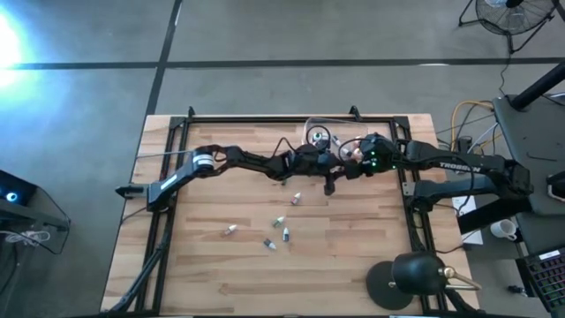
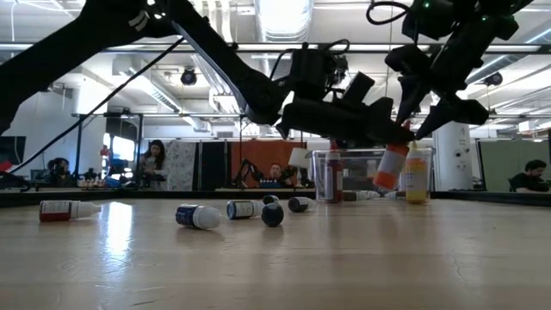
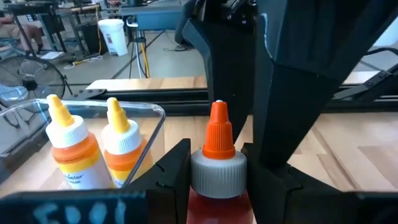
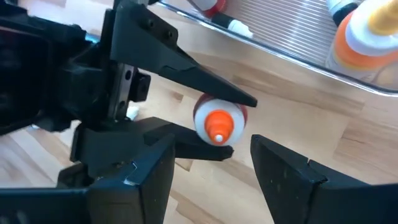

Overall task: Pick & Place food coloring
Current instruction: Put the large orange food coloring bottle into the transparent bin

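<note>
A food coloring bottle (image 3: 217,168) with a red body, white collar and orange pointed cap sits in my left gripper (image 3: 217,186), which is shut on it beside the clear plastic box (image 3: 158,118). In the high view this bottle (image 1: 353,152) is at the table's far middle. My right gripper (image 4: 212,146) is open just above it, a finger on either side of the cap (image 4: 219,124), touching nothing. Two orange bottles (image 3: 74,149) stand in the box. Several small bottles (image 1: 281,225) lie on their sides mid-table. My left gripper pinches the bottle between its two fingers (image 3: 171,177) on the body just under the white collar (image 3: 217,202). The fingers come level from the table's left. The bottle (image 2: 392,168) is lifted clear of the table and tilted, its cap toward my right gripper.
The box (image 2: 370,176) stands near the far edge with more bottles in it. Loose bottles (image 2: 198,215) lie across the table's middle. A black lamp (image 1: 415,278) stands at the near right corner. Black rails (image 1: 168,177) frame the table. People sit in the room beyond.
</note>
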Controlling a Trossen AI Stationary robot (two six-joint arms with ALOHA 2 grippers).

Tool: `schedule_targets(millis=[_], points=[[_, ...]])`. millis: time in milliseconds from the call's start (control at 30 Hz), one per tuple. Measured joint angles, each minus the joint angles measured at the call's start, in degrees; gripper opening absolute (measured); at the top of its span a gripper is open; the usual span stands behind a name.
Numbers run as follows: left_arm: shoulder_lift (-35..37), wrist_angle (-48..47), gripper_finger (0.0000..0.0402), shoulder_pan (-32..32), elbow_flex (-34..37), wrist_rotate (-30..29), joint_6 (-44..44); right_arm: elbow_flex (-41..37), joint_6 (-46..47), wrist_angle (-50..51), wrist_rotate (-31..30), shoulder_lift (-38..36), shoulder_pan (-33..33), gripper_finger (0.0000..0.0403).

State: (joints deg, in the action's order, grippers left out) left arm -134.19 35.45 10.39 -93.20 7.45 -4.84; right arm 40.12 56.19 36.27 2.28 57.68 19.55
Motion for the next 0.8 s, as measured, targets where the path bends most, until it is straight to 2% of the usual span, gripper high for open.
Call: schedule_targets(millis=[333, 600, 800], points=[[-0.2, -1.0, 0.0104, -0.3, -0.3, -0.5, 0.6, 0.1, 2.3, 0.4, -2.7, 2.3, -0.1, 0.0203], [0.0, -2.0, 0.0104, -0.9, 0.3, 1.0, 1.1, 1.6, 4.0, 1.5, -4.9, 1.4, 0.1, 0.0203], [0.0, -0.9, 0.0104, -1.1, 0.5, 0.6, -0.1, 2.6, 5.2, 3.1, -4.1, 1.8, 0.3, 0.0203]])
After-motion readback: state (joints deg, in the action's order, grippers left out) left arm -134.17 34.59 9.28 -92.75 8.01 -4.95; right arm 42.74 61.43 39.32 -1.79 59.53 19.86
